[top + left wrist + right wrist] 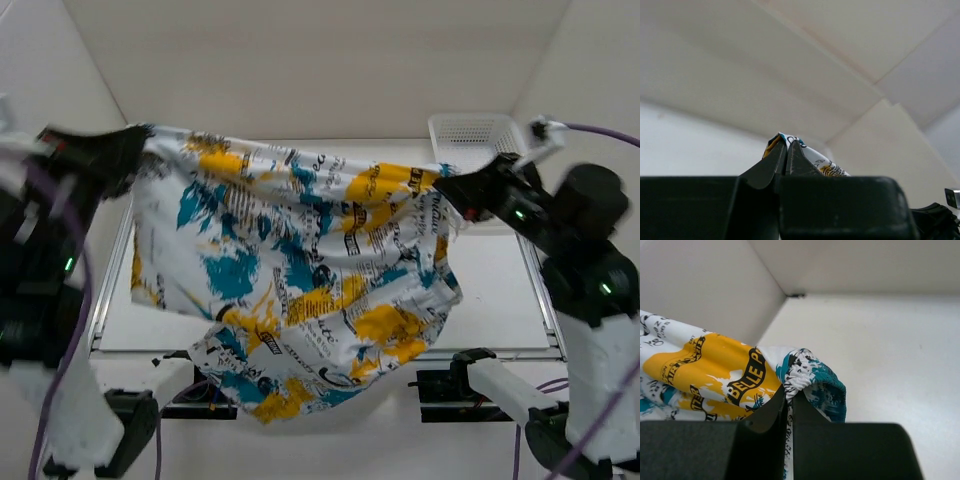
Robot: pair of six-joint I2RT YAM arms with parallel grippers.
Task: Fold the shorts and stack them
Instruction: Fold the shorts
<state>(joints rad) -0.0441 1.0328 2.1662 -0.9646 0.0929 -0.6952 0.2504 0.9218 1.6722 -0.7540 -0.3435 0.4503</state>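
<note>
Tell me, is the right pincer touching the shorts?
Touching. The right wrist view shows the right pincer pinching the gathered edge of the shorts.

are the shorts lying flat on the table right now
No, the shorts hang in the air, stretched between the left gripper and the right gripper, each shut on a top corner.

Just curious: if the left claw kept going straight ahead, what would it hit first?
The left gripper pinches the shorts at its tips; past them, probably the white wall, though depth is unclear.
</note>
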